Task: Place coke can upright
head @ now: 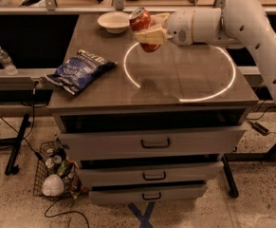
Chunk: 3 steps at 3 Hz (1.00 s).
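Observation:
The red coke can [142, 23] with a silver top is held in the air above the back middle of the table, tilted with its top toward the upper left. My gripper [149, 32] is shut on the coke can, its cream-coloured fingers [151, 36] wrapped around the can's middle. The white arm reaches in from the right. The can hangs above the left edge of the bright ring [180, 99] of light on the tabletop, and its shadow falls inside the ring near the table's front.
A white bowl [113, 21] sits at the table's back left, just left of the can. A blue chip bag [78, 70] lies at the left edge. The table [213, 80] has drawers below. A water bottle [5, 61] stands on a shelf at far left.

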Each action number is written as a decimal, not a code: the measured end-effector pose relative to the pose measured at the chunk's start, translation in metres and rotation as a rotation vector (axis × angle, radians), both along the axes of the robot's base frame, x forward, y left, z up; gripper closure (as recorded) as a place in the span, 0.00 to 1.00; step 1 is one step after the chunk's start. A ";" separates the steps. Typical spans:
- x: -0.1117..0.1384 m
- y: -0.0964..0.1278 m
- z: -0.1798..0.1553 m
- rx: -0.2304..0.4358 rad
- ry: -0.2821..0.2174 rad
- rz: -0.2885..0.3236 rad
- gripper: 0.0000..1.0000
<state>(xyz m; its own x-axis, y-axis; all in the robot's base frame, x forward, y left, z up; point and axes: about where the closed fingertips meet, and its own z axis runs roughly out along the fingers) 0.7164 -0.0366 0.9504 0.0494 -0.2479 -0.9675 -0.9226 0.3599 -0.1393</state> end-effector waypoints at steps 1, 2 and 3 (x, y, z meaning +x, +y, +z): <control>0.000 0.000 0.000 0.000 0.002 0.000 1.00; 0.012 -0.011 -0.012 0.056 -0.038 -0.073 1.00; 0.018 -0.021 -0.027 0.098 -0.053 -0.122 1.00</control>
